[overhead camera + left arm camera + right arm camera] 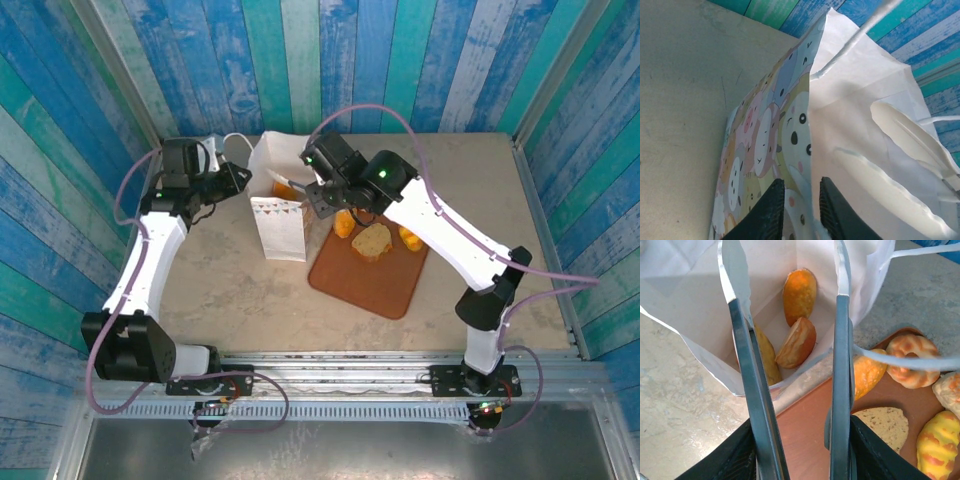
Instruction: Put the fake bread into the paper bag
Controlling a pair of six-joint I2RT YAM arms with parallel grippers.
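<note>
The task looks partly done. In the right wrist view three pieces of fake bread (800, 295) lie at the bottom of the paper bag (690, 315), upper centre of the frame. At least four more pieces, among them a ring pastry (912, 360), a toast slice (885, 422) and a yellow croissant (937, 440), wait on the brown tray (805, 425) at lower right. The right gripper (787, 260) hangs over the bag's mouth, fingers apart with a pair of tongs between them. The top view gives the layout, with the bag at centre and the tray just right of it, and a small look inside the bag. The left wrist view adds the bag's cartoon-printed side; the left gripper (799, 187) stands narrow astride a bag corner, and I cannot tell whether it pinches
</note>
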